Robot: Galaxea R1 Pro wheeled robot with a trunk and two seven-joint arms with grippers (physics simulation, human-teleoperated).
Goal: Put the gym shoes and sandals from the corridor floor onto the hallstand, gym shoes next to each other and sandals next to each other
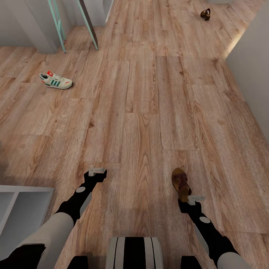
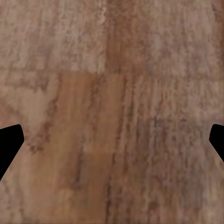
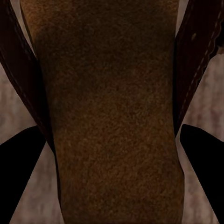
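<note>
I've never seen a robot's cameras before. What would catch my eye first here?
Probably the brown sandal on the wood floor right at the robot's right gripper; its tan footbed sits between the fingers in the right wrist view. Then the white sneaker with green stripes, far off to the left, and another sandal far up the corridor.

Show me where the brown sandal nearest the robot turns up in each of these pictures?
Head view: the near sandal lies low and right of centre, just ahead of the right gripper.
Left wrist view: bare wood floor between the fingers.
Right wrist view: its tan footbed between the fingers.
Shared landmark: the wood floor.
</note>
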